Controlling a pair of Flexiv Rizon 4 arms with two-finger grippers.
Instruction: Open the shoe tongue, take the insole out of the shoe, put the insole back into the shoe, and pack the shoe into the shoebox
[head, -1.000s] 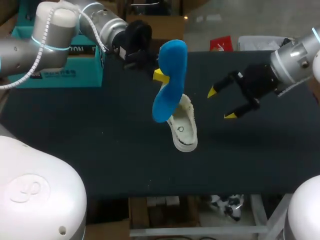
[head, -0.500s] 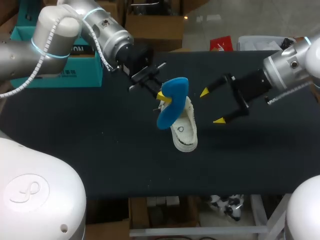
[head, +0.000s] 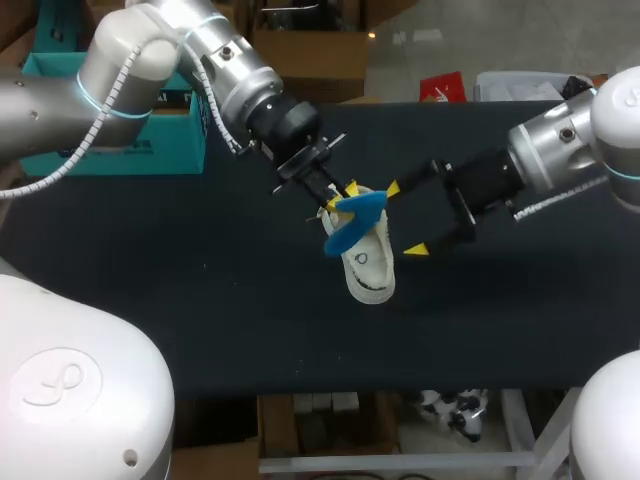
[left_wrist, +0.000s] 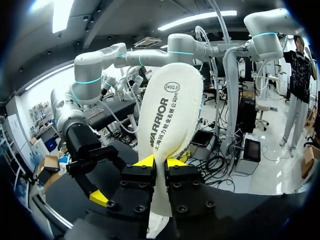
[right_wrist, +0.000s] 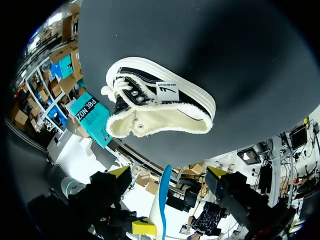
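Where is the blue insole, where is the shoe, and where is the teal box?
blue insole (head: 352, 217): head view, its blue middle.
shoe (right_wrist: 167, 90): right wrist view, the patch on its black side.
teal box (head: 160, 145): head view, its front face.

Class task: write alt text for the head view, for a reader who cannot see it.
The left gripper holds a blue insole over a shoe lying in the middle of the dark table. The right gripper is open close beside the shoe, on the opposite side.
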